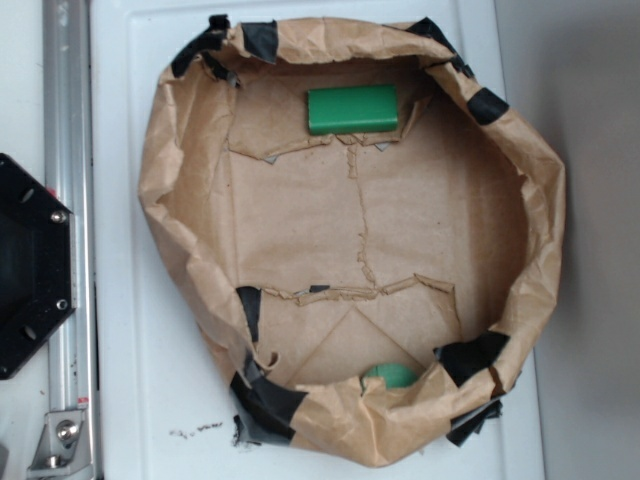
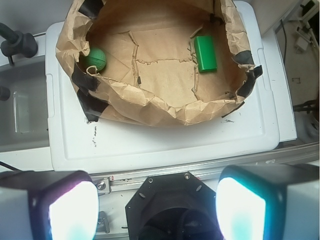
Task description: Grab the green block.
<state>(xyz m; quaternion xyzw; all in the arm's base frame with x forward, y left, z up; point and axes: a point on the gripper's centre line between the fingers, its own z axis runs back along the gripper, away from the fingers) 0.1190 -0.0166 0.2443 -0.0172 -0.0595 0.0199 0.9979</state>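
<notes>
While gripper (image 2: 150, 210) hangs wide open, empty, green block (image 1: 352, 109) beside paper wall (image 1: 330, 45), open floor alongside

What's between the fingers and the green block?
The near wall of the brown paper enclosure rises between the open gripper and the green block. Nothing covers the block; the green ball sits off to the other side.

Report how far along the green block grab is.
Nothing is done yet: the green block lies untouched on the floor of the paper-lined bin, apart from the green ball. The gripper is open and empty, outside the bin. Left: approach, descend, close on the block.
</notes>
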